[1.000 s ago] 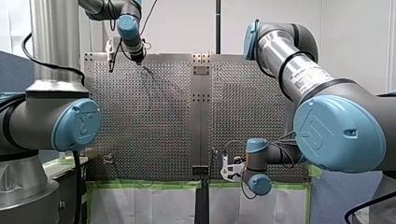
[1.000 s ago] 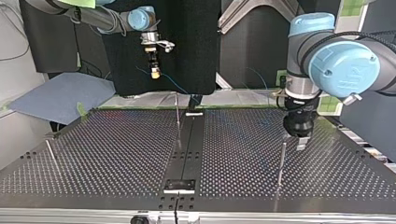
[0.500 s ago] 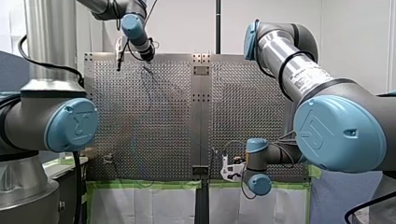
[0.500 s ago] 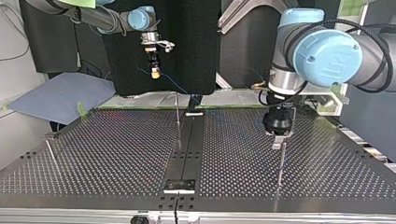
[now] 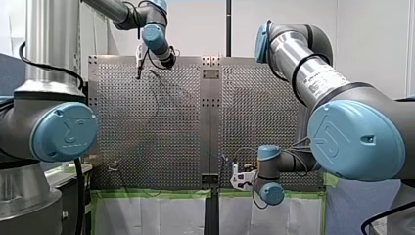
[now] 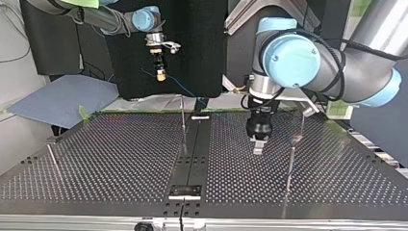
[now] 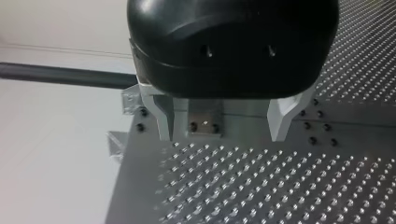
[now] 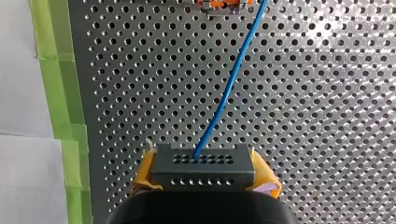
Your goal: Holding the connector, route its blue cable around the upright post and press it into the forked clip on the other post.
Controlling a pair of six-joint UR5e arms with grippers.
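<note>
Right wrist view: your right pincer (image 8: 204,158) clamps the connector (image 8: 203,170); its blue cable (image 8: 227,91) runs straight ahead. Top view: that pincer hangs beyond the upright post (image 6: 183,118), left of it, cable slanting towards it. Left wrist view: your left pincer (image 7: 224,130) gapes empty, over the table (image 7: 280,186).

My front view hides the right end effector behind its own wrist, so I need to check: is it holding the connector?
Observer: Yes; in the right wrist view the right end effector is shut on the dark connector, yellow pads either side.
Operator: Where does the cable go?
Observer: The blue cable leaves the connector's face and runs ahead past an orange part.
Operator: My left one?
Observer: The left end effector is open, nothing between its fingers.
</note>
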